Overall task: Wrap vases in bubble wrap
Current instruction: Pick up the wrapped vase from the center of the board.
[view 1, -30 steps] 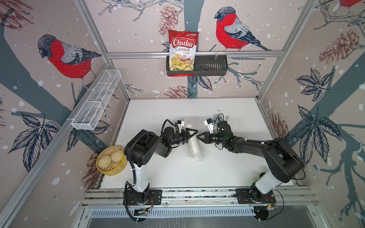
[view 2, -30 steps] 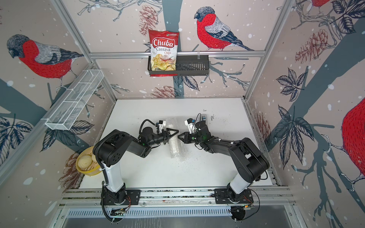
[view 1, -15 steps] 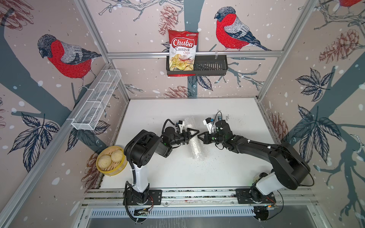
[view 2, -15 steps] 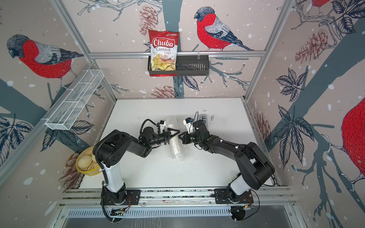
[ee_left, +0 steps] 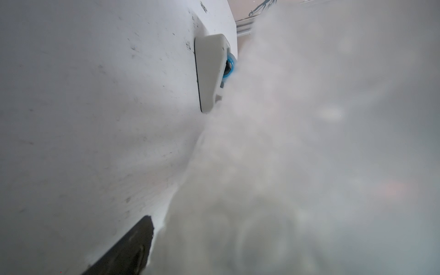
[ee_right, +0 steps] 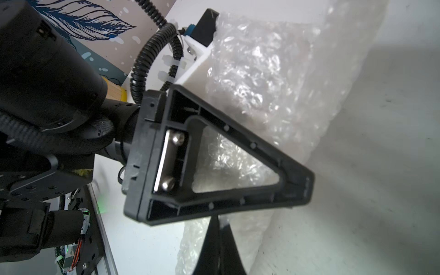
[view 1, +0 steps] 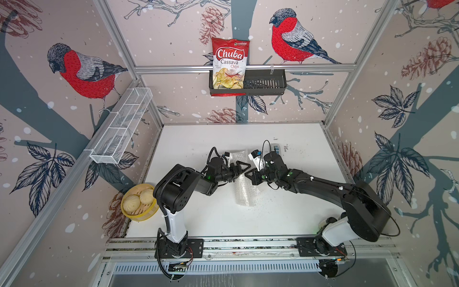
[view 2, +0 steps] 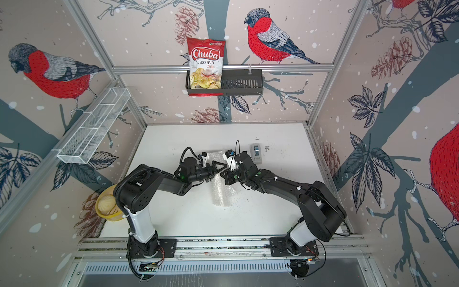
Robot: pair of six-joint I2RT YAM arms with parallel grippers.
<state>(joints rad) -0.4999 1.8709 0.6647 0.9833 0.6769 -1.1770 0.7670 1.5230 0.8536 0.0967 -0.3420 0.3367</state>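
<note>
Translucent bubble wrap lies rolled into a loose tube on the white table. It starts just beside the grey tape dispenser and runs away from it toward the arms' bases. In both top views the left gripper and right gripper meet, tips close together, over the half of the tube nearer the dispenser. In a top view the right wrist covers most of the dispenser; in a top view it shows whole.

The left wrist view shows the dispenser's blue roll. The wrap sits close to that lens and fogs the rest, leaving one dark finger in sight, though the left jaws are parted. The right wrist view shows one left finger side-on against the wrap, its partner hidden behind it. The right gripper's fingers are closed together at the wrap's surface; whether they pinch a fold is unclear. What lies inside the tube cannot be made out.
</note>
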